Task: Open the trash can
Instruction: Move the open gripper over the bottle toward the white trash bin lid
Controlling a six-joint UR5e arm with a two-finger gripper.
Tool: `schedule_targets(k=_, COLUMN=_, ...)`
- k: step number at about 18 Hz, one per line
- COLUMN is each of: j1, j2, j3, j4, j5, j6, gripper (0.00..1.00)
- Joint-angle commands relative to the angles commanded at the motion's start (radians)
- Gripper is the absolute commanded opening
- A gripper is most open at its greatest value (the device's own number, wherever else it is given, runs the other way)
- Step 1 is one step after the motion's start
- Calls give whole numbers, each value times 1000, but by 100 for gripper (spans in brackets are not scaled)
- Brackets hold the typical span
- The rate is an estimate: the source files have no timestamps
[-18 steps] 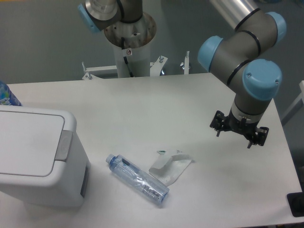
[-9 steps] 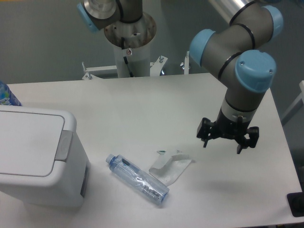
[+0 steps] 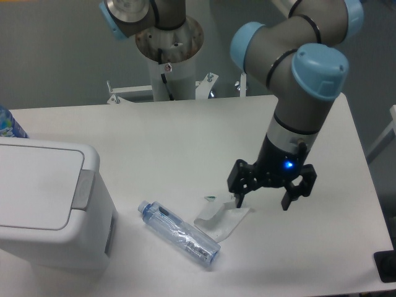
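White table (image 3: pixel 185 133) has the trash can (image 3: pixel 49 204), a clear bottle (image 3: pixel 179 233) and some crumpled paper (image 3: pixel 221 218) on it.

Robotics lab / test cell. Evidence: grey-and-blue industrial arm (image 3: pixel 297 80) bolted via metal pedestal (image 3: pixel 168 59) at far edge of plain white surface (image 3: pixel 185 142); bare grey wall (image 3: pixel 55 55) behind; mounting brackets (image 3: pixel 124 93) w/ bolts by pedestal base. Staged props: white bin (image 3: pixel 49 204), clear bottle (image 3: pixel 179 234), torn wrapper (image 3: pixel 221 218). No home furnishings.
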Motion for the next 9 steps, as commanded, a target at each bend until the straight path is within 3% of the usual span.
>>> schedule_targets(k=9, j1=-57, j2=18, j3=-17, j4=2, j5=-74, j6=-26, gripper=100)
